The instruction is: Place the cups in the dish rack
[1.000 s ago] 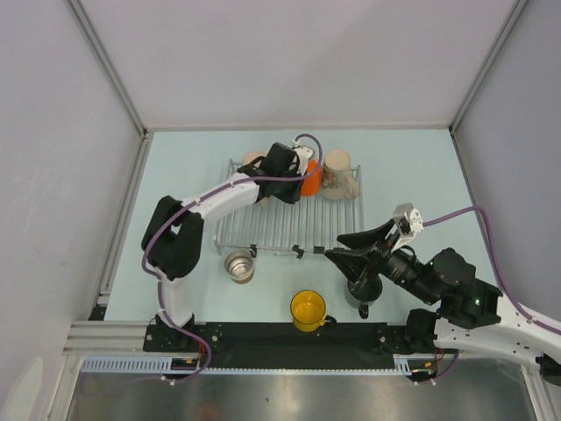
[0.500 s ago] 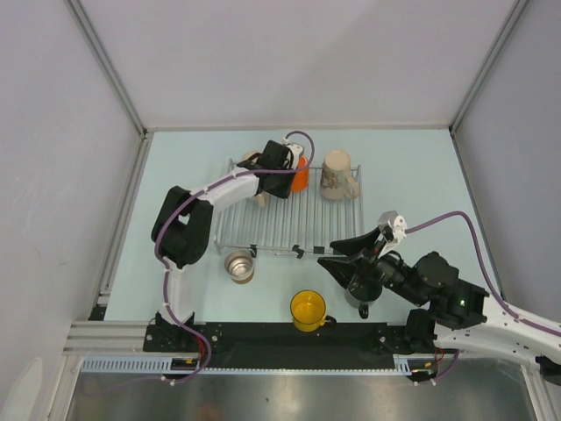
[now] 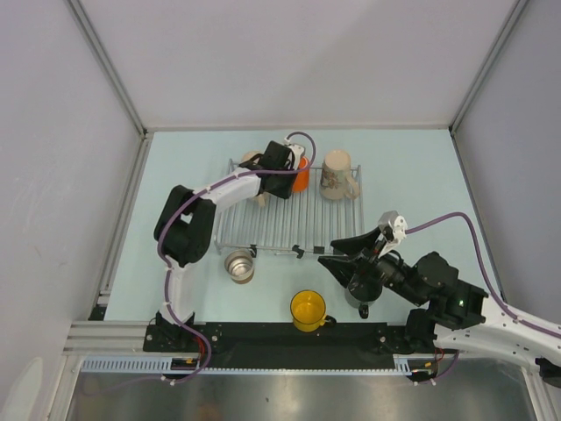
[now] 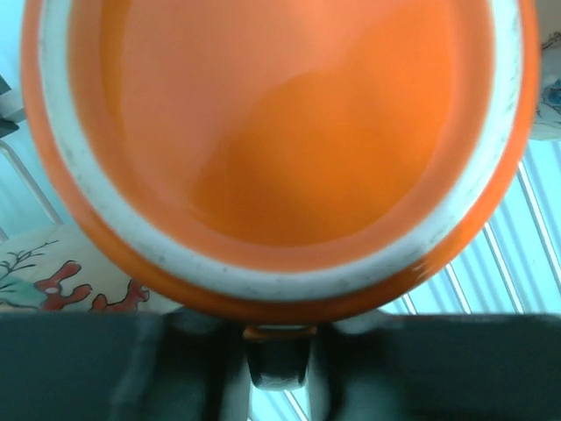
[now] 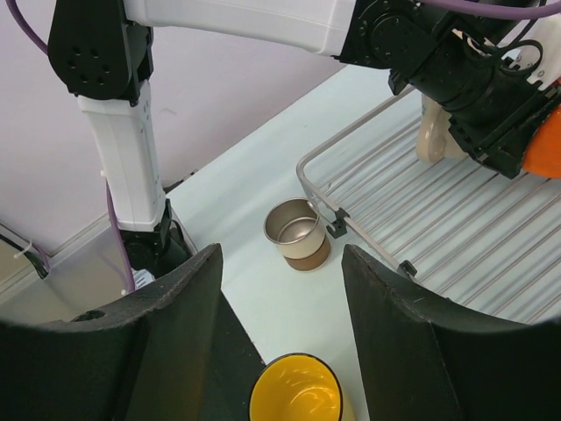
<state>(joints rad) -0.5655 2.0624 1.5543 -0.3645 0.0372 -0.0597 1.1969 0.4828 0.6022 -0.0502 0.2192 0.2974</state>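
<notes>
The dish rack (image 3: pixel 289 219) lies mid-table. My left gripper (image 3: pixel 282 167) is opening around the handle of the orange mug (image 3: pixel 301 176), which rests on the rack near its far edge. The mug's base fills the left wrist view (image 4: pixel 280 132), above the left gripper (image 4: pixel 279 355). One beige mug (image 3: pixel 337 175) stands on the rack's far right. Another (image 3: pixel 251 161) sits by my left gripper. My right gripper (image 3: pixel 340 256) is open and empty above the table, over the dark grey mug (image 3: pixel 363 296). The steel cup (image 3: pixel 238 265) and yellow mug (image 3: pixel 308 309) stand on the table.
In the right wrist view the steel cup (image 5: pixel 296 232) stands by the rack's corner (image 5: pixel 337 224), and the yellow mug (image 5: pixel 302 390) lies between my open fingers (image 5: pixel 175 351). Grey walls close the table in on three sides.
My left gripper has lowered the orange mug onto the rack. My right arm has drawn back toward the near left and lowered; little moved in the last half second.
</notes>
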